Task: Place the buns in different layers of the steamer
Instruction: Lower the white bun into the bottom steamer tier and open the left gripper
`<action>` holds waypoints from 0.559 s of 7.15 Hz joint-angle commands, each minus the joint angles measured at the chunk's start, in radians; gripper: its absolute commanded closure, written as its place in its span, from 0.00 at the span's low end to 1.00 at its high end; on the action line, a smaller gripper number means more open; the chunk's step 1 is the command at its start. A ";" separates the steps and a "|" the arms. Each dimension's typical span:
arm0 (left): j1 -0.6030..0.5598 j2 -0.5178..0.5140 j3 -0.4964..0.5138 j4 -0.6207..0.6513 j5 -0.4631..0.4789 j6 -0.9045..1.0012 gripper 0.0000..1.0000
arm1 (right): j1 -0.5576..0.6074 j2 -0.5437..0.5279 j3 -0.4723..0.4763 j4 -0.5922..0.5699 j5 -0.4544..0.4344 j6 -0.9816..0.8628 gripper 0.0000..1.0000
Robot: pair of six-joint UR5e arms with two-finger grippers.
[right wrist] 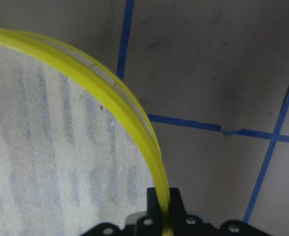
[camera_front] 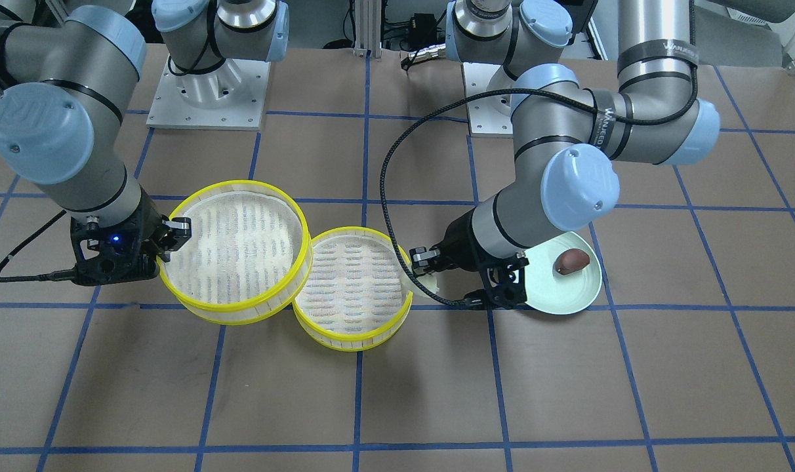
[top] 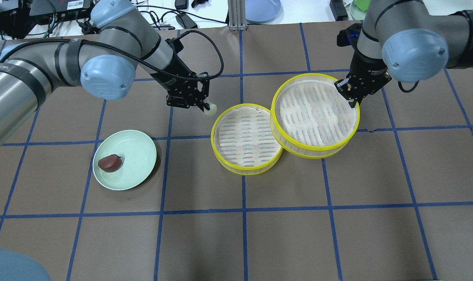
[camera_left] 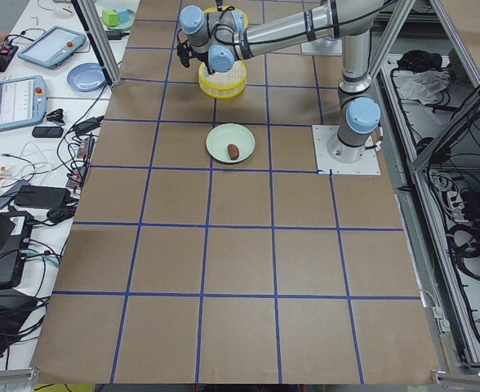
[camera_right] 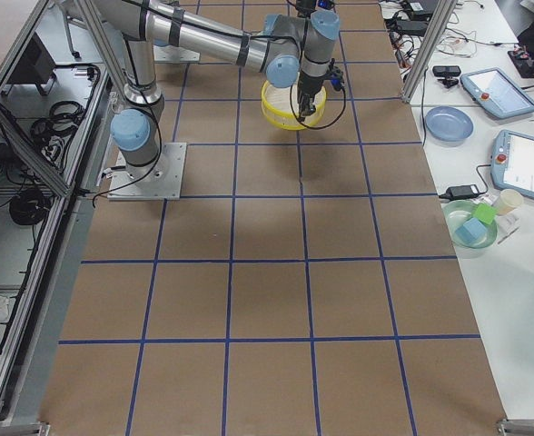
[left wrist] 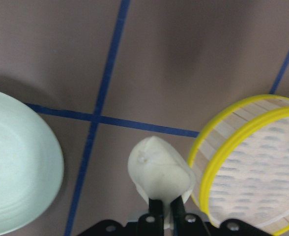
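My left gripper (top: 205,106) is shut on the cream-white bun (top: 210,109), held just beside the lower steamer tier (top: 245,167); the bun also shows in the left wrist view (left wrist: 159,169) and the front view (camera_front: 429,283). The dark reddish-brown bun (top: 110,162) lies on the pale green plate (top: 139,150). My right gripper (top: 351,101) is shut on the yellow rim of the second tier (top: 299,148), which it holds tilted and raised, overlapping the lower tier's edge. That rim shows in the right wrist view (right wrist: 134,142). Both tiers are empty.
The brown paper tabletop carries a blue tape grid (top: 242,210). The left arm's black cable (camera_front: 387,196) loops above the lower tier. Tablets, plates and cables lie beyond the table's far edge (top: 260,8).
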 commanded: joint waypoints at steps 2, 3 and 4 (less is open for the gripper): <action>-0.088 -0.058 -0.084 0.112 -0.158 -0.020 1.00 | 0.000 0.000 0.002 0.001 0.003 0.008 1.00; -0.095 -0.061 -0.087 0.111 -0.151 -0.025 0.18 | 0.000 0.000 0.005 0.001 0.003 0.010 1.00; -0.095 -0.059 -0.085 0.111 -0.154 -0.035 0.00 | 0.000 0.000 0.008 0.001 0.003 0.010 1.00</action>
